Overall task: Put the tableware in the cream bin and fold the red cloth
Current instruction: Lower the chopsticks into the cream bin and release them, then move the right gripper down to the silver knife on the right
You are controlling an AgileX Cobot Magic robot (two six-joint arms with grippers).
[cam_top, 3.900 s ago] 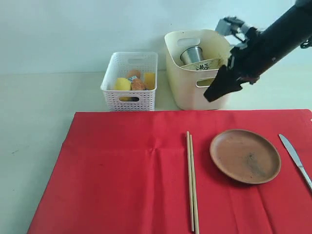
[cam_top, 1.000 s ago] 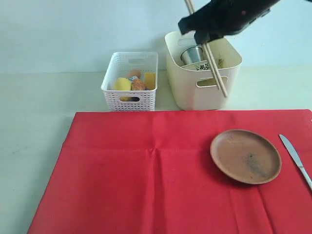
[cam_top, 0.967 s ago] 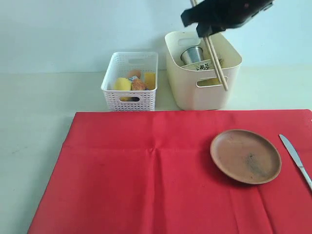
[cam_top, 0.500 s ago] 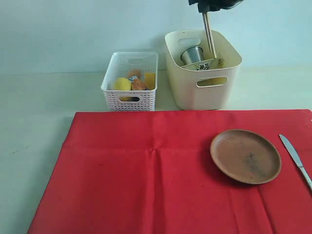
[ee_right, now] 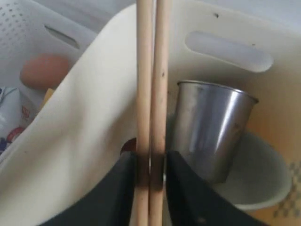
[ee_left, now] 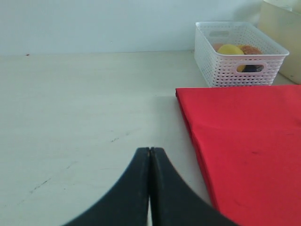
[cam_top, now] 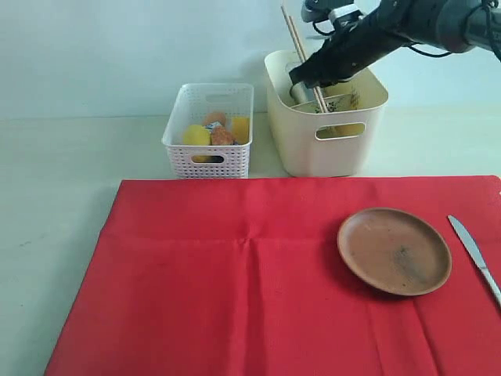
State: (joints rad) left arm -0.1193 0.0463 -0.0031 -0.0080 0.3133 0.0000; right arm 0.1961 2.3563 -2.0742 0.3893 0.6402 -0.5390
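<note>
Exterior: right jaws inside the cream bin (cam_top: 329, 145), wooden chopsticks (cam_top: 296, 33) slanting up out of it. Left wrist: left jaws pressed together over desk (ee_left: 70, 103), beside red cloth (ee_left: 244, 136). Right wrist: jaws pinch the chopsticks between them, steel cup (ee_right: 209, 127) just beside.

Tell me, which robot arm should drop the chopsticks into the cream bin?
The right arm. Its gripper holds the chopsticks right at the cream bin, next to the steel cup. The left gripper is shut, far off over the table beside the red cloth.
</note>
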